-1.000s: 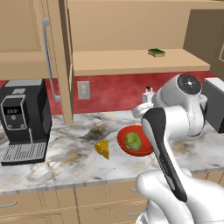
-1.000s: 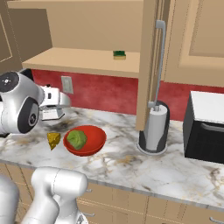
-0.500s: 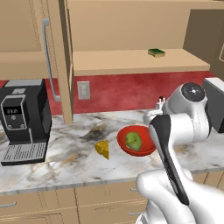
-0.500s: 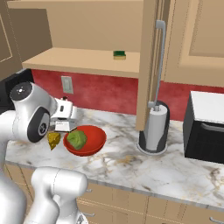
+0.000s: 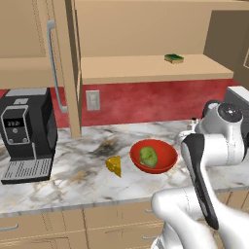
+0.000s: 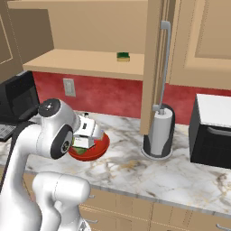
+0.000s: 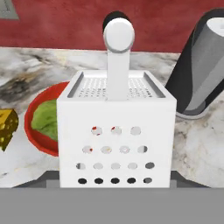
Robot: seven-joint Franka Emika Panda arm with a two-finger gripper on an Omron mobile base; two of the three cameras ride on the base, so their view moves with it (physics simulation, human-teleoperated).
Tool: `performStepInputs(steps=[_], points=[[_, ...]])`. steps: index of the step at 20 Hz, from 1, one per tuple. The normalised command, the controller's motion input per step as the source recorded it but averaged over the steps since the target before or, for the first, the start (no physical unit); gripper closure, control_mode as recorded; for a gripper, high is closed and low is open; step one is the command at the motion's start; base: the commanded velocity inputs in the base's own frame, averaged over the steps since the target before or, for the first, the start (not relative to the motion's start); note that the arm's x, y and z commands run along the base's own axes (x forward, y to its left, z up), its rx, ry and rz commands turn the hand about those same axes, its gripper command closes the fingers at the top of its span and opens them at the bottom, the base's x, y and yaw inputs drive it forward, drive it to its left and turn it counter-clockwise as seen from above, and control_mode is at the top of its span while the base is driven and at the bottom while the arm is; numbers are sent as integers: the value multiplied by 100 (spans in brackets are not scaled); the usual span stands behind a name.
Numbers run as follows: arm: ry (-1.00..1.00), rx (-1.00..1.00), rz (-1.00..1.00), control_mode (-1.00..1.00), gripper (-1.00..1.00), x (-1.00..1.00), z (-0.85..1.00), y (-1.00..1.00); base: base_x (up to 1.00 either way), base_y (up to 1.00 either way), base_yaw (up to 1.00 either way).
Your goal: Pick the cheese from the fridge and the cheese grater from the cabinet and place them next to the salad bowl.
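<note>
The pincer (image 6: 86, 133) is hanging low over the marble worktop (image 6: 180, 173), and the cheese grater (image 7: 116, 131) is sitting directly before it in the hand view, its base hiding the fingertips; it appears to be gripping the grater, though actual finger contact cannot be seen. The salad bowl (image 7: 41, 120), red with a green lump, is lying just beyond and to the left of the grater, partly behind it. The cheese (image 7: 7, 127) is resting on the worktop farther left, just beside the bowl. A grey paper-towel cylinder (image 7: 202, 65) is standing beyond the pincer to the right. A green-and-yellow sponge (image 5: 173, 59) is lying on the open cabinet shelf (image 5: 146, 73) above.
</note>
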Motion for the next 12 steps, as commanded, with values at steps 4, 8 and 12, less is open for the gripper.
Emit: performStepInputs(steps=[4,8,12], points=[[-2,10,0,-100,100,-2,-42,-54,0,0,0],[0,5,0,-100,100,-1,-53,-31,0,0,0],[-4,0,0,-100,100,9,-49,-28,0,0,0]])
